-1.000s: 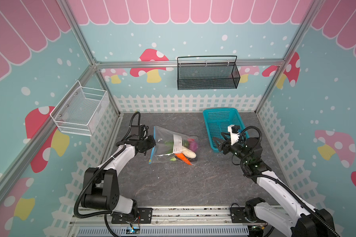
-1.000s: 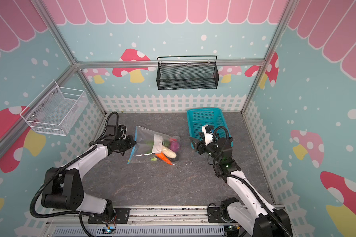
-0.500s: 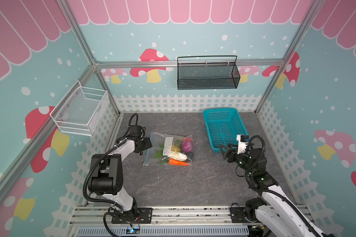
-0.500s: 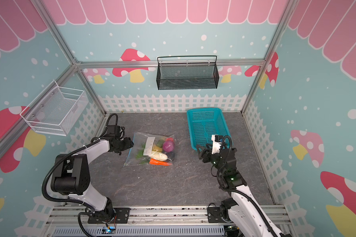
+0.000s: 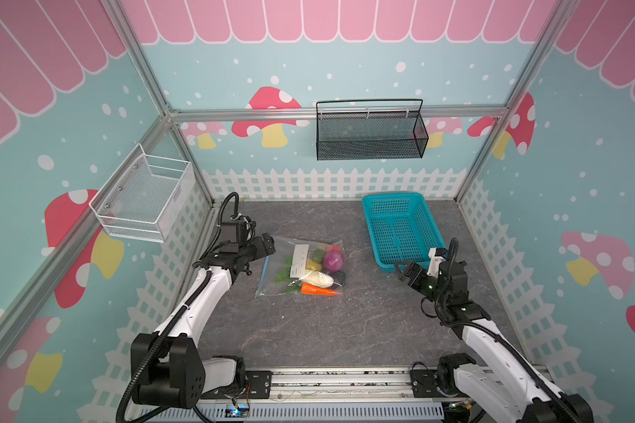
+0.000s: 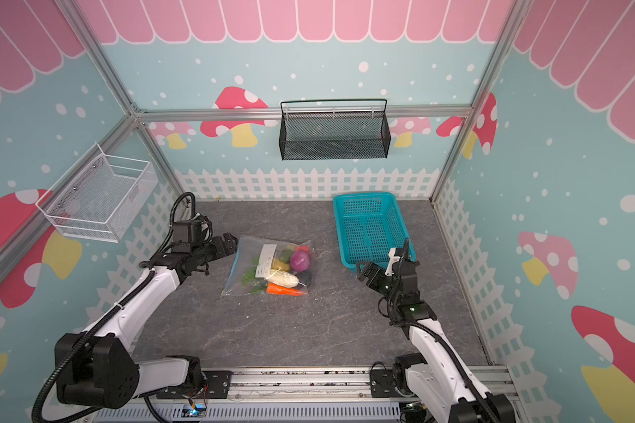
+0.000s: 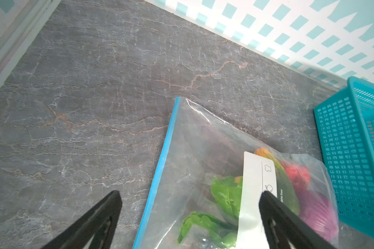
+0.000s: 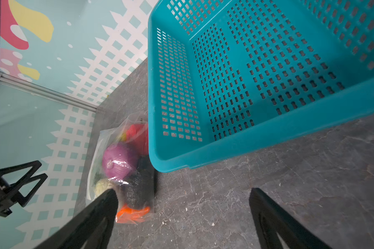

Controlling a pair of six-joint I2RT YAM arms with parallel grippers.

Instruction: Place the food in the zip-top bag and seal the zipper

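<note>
My left pincer [image 7: 190, 194] is spread wide and pinches nothing. It hangs just beside the zipper [image 7: 162, 159] edge of the bag [image 5: 277, 256]. In my wrist view one finger sits over bare worktop [image 5: 308, 329] and the other over the white label [image 7: 257, 183]. I judge that open fingers suit this stage: the blue strip lies straight and flat along all I can see, so the seal looks made, though I cannot find the slider tab.

My right pincer [image 8: 183, 191] is likewise spread and empty, well apart from the bag, near the front corner of the teal basket [image 5: 370, 234].

The bag lies flat mid-worktop, left of the basket. The food [image 5: 319, 271] is inside it: purple onion [image 5: 333, 260], carrot [image 5: 316, 290], white radish [image 5: 319, 280], strawberry [image 8: 136, 133] and green leaves [image 7: 227, 191]. No piece shows loose in the basket or outside the bag, so the filling looks finished.
</note>
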